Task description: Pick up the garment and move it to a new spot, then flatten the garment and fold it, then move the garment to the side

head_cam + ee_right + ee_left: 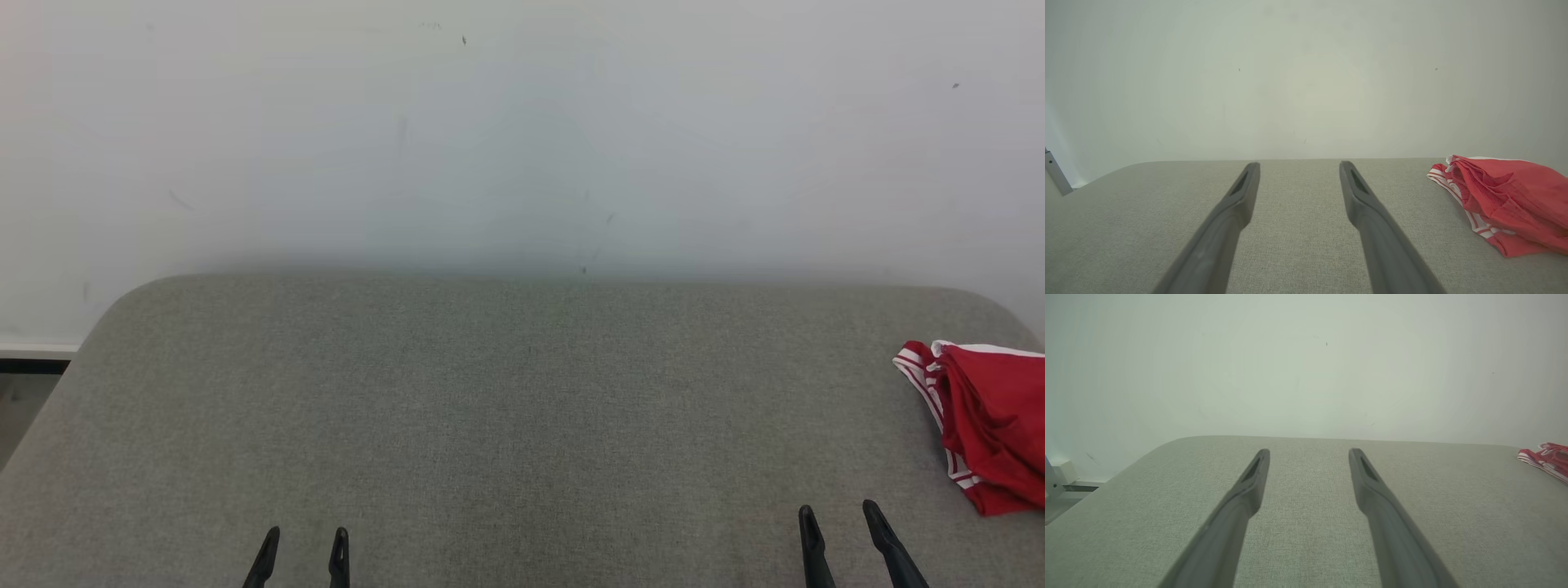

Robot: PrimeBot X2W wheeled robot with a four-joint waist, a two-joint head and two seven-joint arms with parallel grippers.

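A plain white wall (522, 122) stands behind my soft grey cloth tabletop (490, 408). The crumpled red garment with white stripes (992, 425) lies at the right edge, near my right jaws. My left jaws and right jaws are both wide open, holding nothing.

I see a grey woven-fabric pad (490, 425) with rounded far corners, set before a plain white wall (522, 122) (a few dark specks on it); a white fitting (1061, 473) sits beyond its left corner.
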